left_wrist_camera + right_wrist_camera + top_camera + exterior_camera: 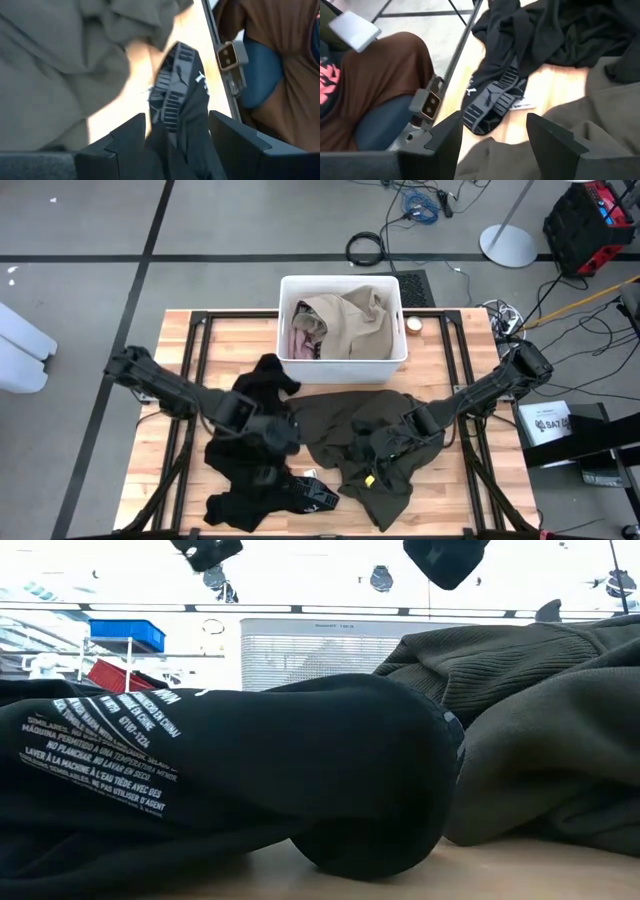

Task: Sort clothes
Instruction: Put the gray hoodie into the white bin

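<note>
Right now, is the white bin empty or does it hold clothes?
It holds clothes: a khaki-tan garment fills most of the white bin, with a pale pink one beside it.

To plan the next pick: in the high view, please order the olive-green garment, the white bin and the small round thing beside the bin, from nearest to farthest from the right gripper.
From the right gripper:
1. Olive-green garment, directly under it.
2. White bin, at the table's far edge.
3. Small round thing, right of the bin.

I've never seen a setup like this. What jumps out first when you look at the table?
A white bin at the table's far edge holds khaki-tan and pale pink garments. In front of it sprawl a large dark olive-green garment and black clothes. Two dark arms reach in from either side, the left gripper and right gripper both open above the pile.
</note>
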Controlling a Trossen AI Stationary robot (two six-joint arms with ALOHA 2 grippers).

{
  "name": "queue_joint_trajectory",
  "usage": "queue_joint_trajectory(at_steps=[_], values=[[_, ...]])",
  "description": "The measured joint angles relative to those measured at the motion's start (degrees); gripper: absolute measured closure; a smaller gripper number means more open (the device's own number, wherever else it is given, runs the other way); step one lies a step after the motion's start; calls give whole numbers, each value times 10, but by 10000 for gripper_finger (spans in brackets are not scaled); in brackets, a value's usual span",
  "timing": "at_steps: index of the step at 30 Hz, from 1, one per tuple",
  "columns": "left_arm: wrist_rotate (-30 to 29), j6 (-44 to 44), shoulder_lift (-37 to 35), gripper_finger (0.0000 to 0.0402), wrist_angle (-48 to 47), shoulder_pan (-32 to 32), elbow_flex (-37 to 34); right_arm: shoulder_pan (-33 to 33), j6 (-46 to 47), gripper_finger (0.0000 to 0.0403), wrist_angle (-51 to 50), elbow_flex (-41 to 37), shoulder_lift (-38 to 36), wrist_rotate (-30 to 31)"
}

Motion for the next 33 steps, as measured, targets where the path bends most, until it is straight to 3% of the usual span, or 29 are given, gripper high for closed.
queue_joint_trajectory(at_steps=[7,15,21,25,29,33], values=[[26,-11,26,176,164,-47,-96,18,15,195,-1,2,0,22],[-13,4,113,176,233,-98,-90,25,30,195,10,2,0,45],[-72,-43,186,176,232,-109,-61,27,40,195,28,1,0,46],[-70,-92,221,176,220,-108,-41,31,40,195,29,1,0,46],[-53,-117,239,176,90,-100,-12,33,40,195,29,1,0,45],[-24,-114,242,176,72,-92,8,32,33,195,29,1,0,45]])
